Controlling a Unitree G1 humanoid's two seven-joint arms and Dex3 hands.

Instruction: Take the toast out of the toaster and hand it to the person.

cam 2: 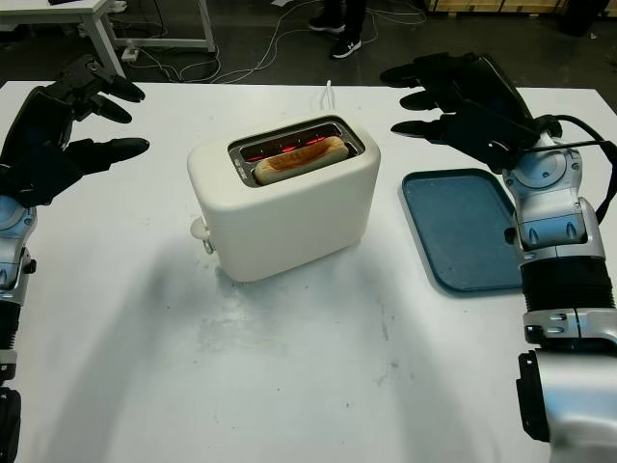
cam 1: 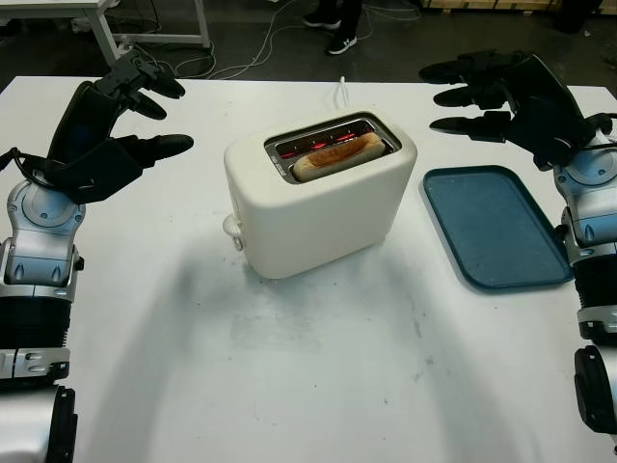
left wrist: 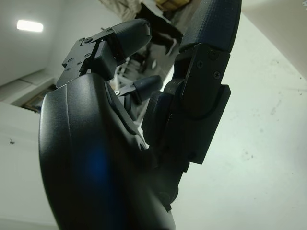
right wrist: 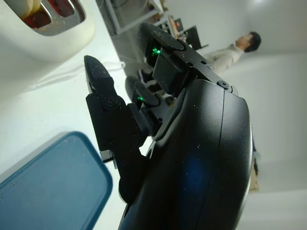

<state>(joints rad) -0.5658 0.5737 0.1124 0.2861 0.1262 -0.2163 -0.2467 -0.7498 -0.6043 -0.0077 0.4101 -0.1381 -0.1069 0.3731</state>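
1. Closest to the robot there's just bare white desk, a bit scuffed, with both arms coming up along the sides.
2. Mid-desk sits the cream toaster, and the toast is poking up out of the slot nearer the robot. The elements look to be glowing red, so I'd guess it's hot in there.
3. A blue tray lies just right of the toaster, nothing on it.
4. The left hand hangs above the desk off the toaster's left side, open, holding nothing. The right hand is up beyond the tray's far end, also open with nothing in it.
5. Way back, a person's shoes on the floor past the desk.
6. Looks like the reach hasn't started. Next, one hand needs to get over the slot and pinch the toast's top edge.
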